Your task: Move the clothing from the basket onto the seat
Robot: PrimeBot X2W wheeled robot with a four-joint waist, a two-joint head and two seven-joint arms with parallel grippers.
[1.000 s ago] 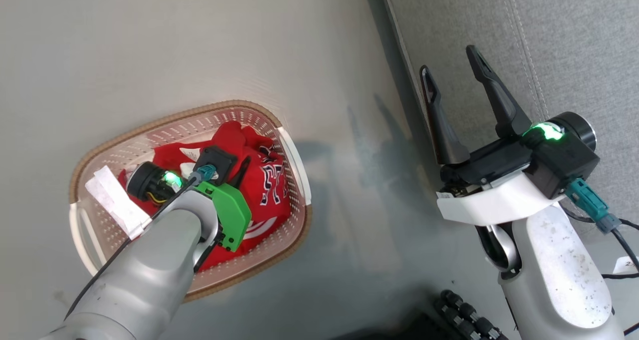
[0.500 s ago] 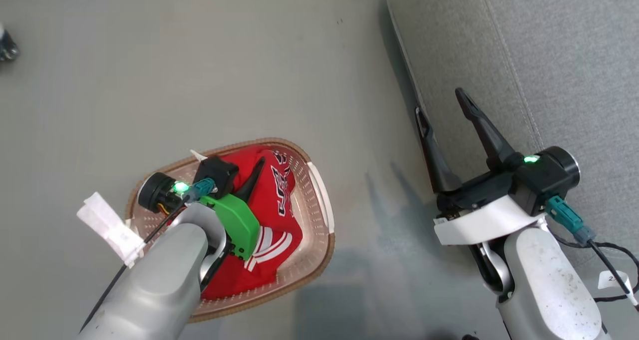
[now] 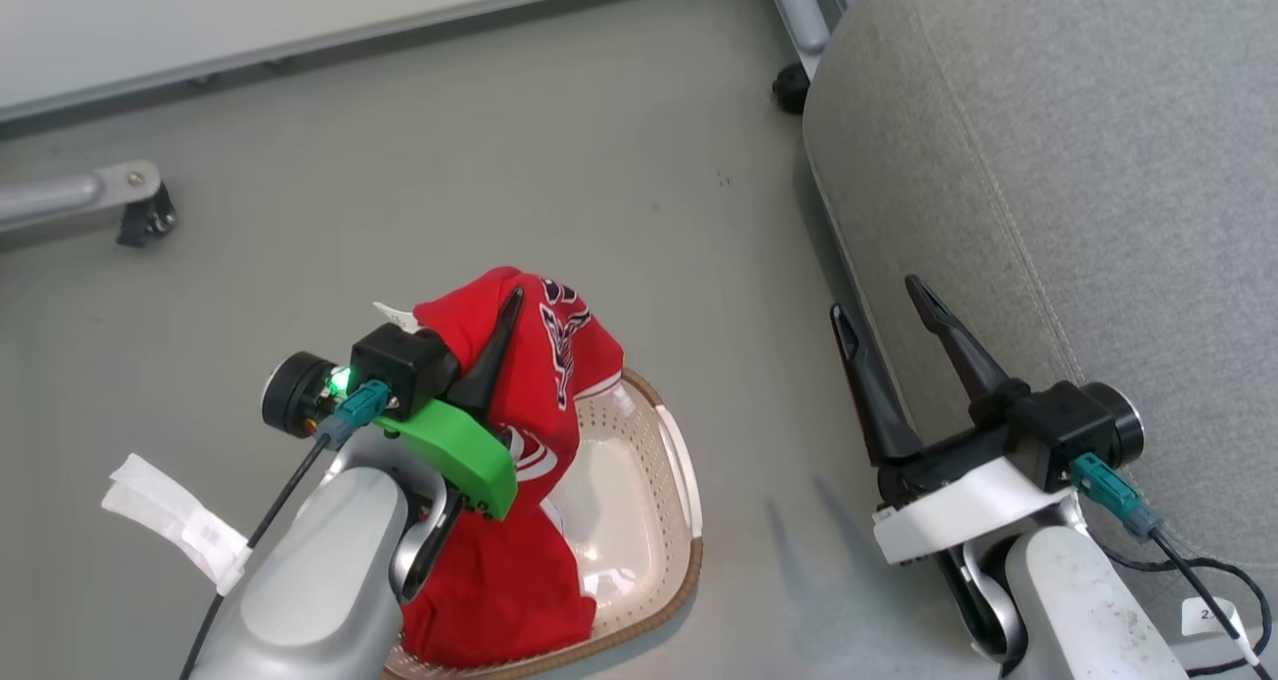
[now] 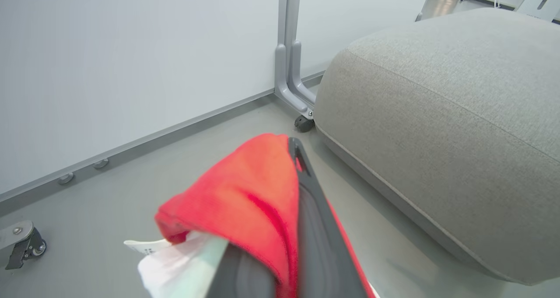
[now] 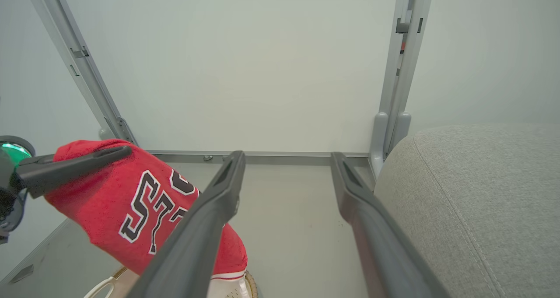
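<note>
My left gripper (image 3: 511,306) is shut on the clothing, a red jersey (image 3: 544,360) with black-and-white lettering, held up above the basket (image 3: 689,560). The red cloth hangs down into the basket's near end; whether a separate garment lies there I cannot tell. In the left wrist view red fabric (image 4: 245,193) drapes over one dark finger (image 4: 313,228). The right wrist view shows the jersey (image 5: 131,201) at left. My right gripper (image 3: 877,299) stands open and empty beside the edge of the grey seat (image 3: 1078,161), apart from the jersey.
Grey floor lies between basket and seat. A white wall panel on a grey frame stands behind, with a caster (image 3: 140,216) at left and another (image 3: 789,89) by the seat's far corner. A white tag (image 3: 170,525) hangs from my left arm's cable.
The head camera has tilted up, bringing the wall into view. My left gripper has risen, lifting the jersey out of the basket. The right gripper has stayed open.
</note>
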